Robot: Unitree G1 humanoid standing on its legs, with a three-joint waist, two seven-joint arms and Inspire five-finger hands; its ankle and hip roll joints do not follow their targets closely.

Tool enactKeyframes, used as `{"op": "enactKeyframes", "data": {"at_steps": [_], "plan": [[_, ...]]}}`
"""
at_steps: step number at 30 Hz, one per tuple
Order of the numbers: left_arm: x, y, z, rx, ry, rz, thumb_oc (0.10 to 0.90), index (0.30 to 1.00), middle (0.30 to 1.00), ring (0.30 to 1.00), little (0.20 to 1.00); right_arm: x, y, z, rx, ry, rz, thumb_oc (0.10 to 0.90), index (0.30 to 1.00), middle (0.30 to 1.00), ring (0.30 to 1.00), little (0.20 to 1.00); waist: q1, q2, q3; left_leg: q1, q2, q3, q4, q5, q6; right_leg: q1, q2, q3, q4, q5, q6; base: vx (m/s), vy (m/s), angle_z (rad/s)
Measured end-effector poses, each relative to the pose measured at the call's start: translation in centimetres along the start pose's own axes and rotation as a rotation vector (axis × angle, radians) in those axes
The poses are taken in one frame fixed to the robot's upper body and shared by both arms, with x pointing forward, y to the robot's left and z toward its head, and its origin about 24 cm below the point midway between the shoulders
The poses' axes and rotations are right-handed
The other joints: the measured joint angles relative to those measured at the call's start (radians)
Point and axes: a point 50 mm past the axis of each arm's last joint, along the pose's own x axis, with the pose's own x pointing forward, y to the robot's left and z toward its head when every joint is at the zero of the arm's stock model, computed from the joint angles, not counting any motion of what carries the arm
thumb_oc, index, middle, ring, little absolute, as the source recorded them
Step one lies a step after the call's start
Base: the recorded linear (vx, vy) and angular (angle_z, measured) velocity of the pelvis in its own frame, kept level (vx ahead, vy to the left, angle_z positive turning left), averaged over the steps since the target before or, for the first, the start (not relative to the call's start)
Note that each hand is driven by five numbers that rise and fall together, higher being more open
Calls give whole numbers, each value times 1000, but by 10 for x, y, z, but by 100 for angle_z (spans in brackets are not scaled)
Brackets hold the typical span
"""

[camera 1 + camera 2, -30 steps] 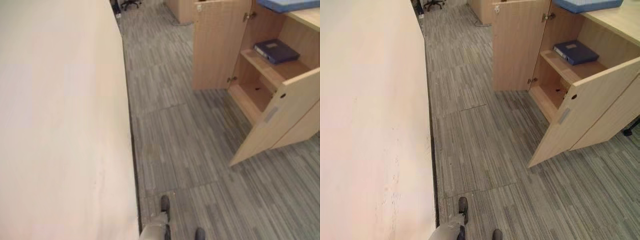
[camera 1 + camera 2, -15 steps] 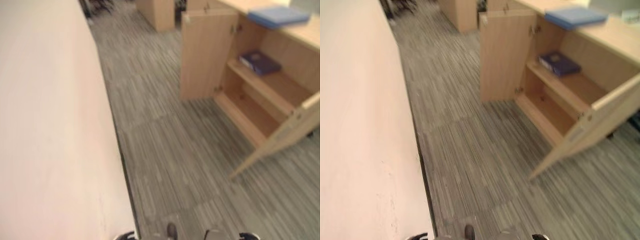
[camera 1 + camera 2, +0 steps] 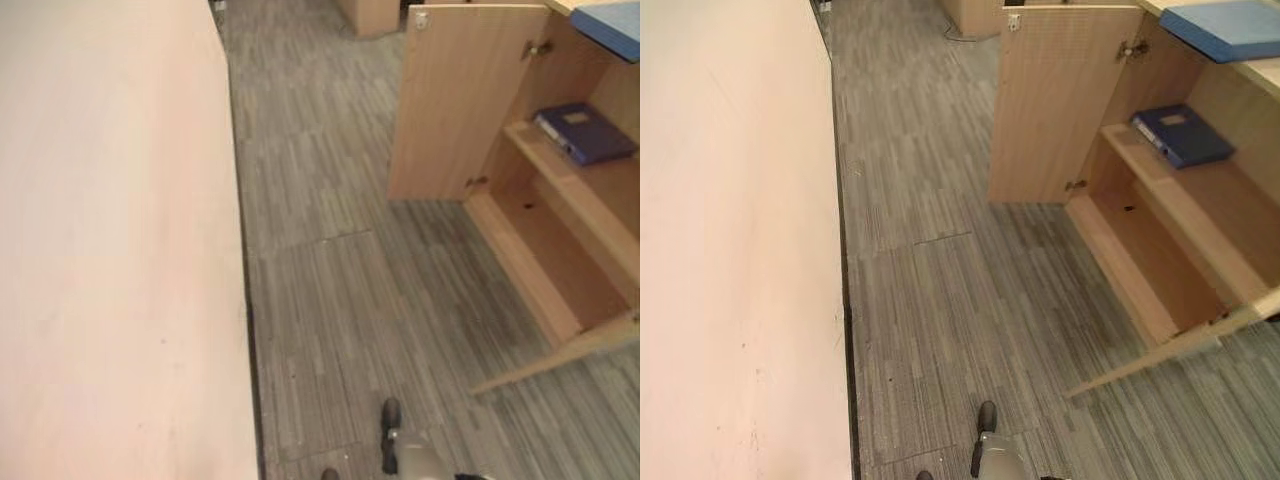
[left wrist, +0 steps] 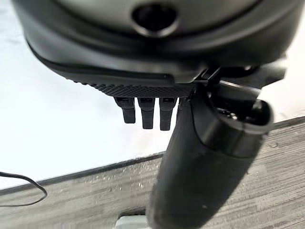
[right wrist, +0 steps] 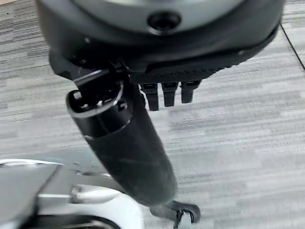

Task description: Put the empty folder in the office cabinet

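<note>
The wooden office cabinet stands open on the right, its far door swung wide. A dark blue folder lies flat on its upper shelf, and the lower shelf is bare. On the cabinet's top rests a lighter blue folder. My left hand hangs over the floor by the wall, fingers relaxed and holding nothing. Over the carpet, my right hand is likewise relaxed, with nothing in it.
A pale wall runs along the whole left side. Grey striped carpet lies between the wall and the cabinet. The cabinet's near door juts out over the floor at the lower right. Another wooden unit stands far back.
The camera has swung, so the cabinet now sits further right and lower in view. Nothing in the scene has moved.
</note>
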Motion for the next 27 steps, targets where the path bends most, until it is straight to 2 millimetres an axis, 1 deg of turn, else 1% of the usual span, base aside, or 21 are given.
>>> {"op": "enactKeyframes", "data": {"at_steps": [2,3,5,7,8,9,10,11,12,13,14,15,16,17,18,20,21,23,24,25,27], "plan": [[2,-5,18,0,-49,-15,800,900,900,900,900,1,-9,8,14,-21,-23,800,900,900,900,900,-5,-13,7,-19,28,1,-13,14,-16,2,20,-21,-5,-16,-34,230,-180,10],[2,-5,21,6,-59,-16,800,900,900,900,900,1,-11,10,23,-27,-31,800,900,900,900,900,-5,-13,7,-21,39,1,-19,18,-25,3,29,-26,-4,-23,-37,242,-191,12],[4,-1,43,15,-119,-7,800,900,900,900,900,1,-15,19,72,-51,-47,800,900,900,900,900,-7,-24,12,-19,61,-8,-13,14,-42,11,46,-41,-13,-48,-18,178,-151,15],[4,0,55,15,-161,-6,800,900,900,900,900,1,-15,19,85,-53,-52,800,900,900,900,900,-3,-34,14,-29,65,-8,25,12,-53,24,50,-43,-21,-55,-18,135,-180,17],[4,2,63,10,-193,1,800,900,900,900,900,2,-11,21,90,-57,-46,800,900,900,900,900,-3,-52,24,-86,60,-8,171,0,-80,58,54,-41,-51,-67,-17,68,-130,20],[4,5,68,-3,-208,7,800,900,900,900,900,2,-7,20,93,-52,-37,800,900,900,900,900,1,-65,27,-148,54,-7,311,-2,-85,76,52,-41,-65,-67,-18,97,-222,9],[4,7,68,-6,-211,24,800,900,900,900,900,2,-3,15,94,-32,-32,800,900,900,900,900,18,-76,27,-208,53,-7,449,18,-98,98,50,-38,-65,-70,-43,103,-197,-1],[4,7,68,-7,-211,23,800,900,900,900,900,2,-3,12,100,-26,-33,800,900,900,900,900,22,-63,28,-243,64,-17,523,28,-113,103,61,-33,-56,-89,-50,280,-237,2],[5,7,72,-9,-216,25,800,900,900,900,900,2,0,6,107,6,-27,800,900,900,900,900,30,-64,37,-317,67,-8,667,92,-145,125,62,-39,-67,-91,-56,151,-76,16],[5,10,72,-16,-215,32,800,900,900,900,900,3,3,11,112,3,-22,800,900,900,900,900,36,-74,41,-352,66,-5,712,95,-142,131,56,-33,-70,-97,-59,271,-22,30],[5,12,73,-19,-215,38,800,900,900,900,900,3,7,6,122,38,-16,800,900,900,900,900,35,-97,57,-396,58,24,644,69,-118,144,42,-24,-86,-94,-60,95,18,24],[6,12,71,-21,-207,37,800,900,900,900,900,3,7,7,122,40,-14,800,900,900,900,900,43,-101,65,-410,52,35,526,73,-105,148,36,-26,-91,-95,-58,257,30,14],[6,10,64,-17,-182,33,800,900,900,900,900,3,7,6,122,48,-13,800,900,900,900,900,52,-100,66,-409,52,38,352,92,-108,158,37,-25,-108,-96,-58,200,38,-6],[6,10,60,-16,-169,31,800,900,900,900,900,3,7,6,122,47,-15,800,900,900,900,900,54,-97,67,-405,51,45,266,113,-109,163,40,-27,-115,-96,-59,306,57,-13],[6,8,44,-23,-113,27,800,900,900,900,900,3,7,6,118,48,-14,800,900,900,900,900,55,-83,76,-393,64,38,21,201,-137,213,60,-28,-156,-95,-53,330,56,-11],[5,5,32,-40,-77,21,800,900,900,900,900,3,6,3,117,60,-17,800,900,900,900,900,57,-57,78,-378,82,18,-155,263,-146,245,92,-31,-180,-93,-56,355,65,-12],[4,3,28,-71,-54,17,800,900,900,900,900,3,6,2,116,68,-21,800,900,900,900,900,65,-29,90,-420,107,-17,-162,299,-165,280,122,-28,-180,-114,-59,352,89,-24],[4,1,23,-92,-29,13,800,900,900,900,900,3,6,-3,116,81,-19,800,900,900,900,900,98,-23,90,-434,104,-46,-160,323,-169,316,128,1,-179,-131,-67,390,121,-45],[3,-1,19,-98,-8,9,800,900,900,900,900,2,5,-7,124,98,-22,800,900,900,900,900,110,-20,88,-424,102,-57,-160,328,-162,344,128,31,-178,-152,-49,424,152,-58],[3,-3,13,-95,11,7,800,900,900,900,900,2,4,-9,133,106,-26,800,900,900,900,900,111,-18,86,-411,105,-57,-157,326,-154,365,126,49,-174,-155,-51,436,167,-61],[1,-5,4,-90,33,-7,800,900,900,900,900,0,3,-23,129,145,-32,800,900,900,900,900,105,-16,48,-386,101,-52,-136,332,-146,390,113,78,-172,-186,-27,440,195,-51]]}}
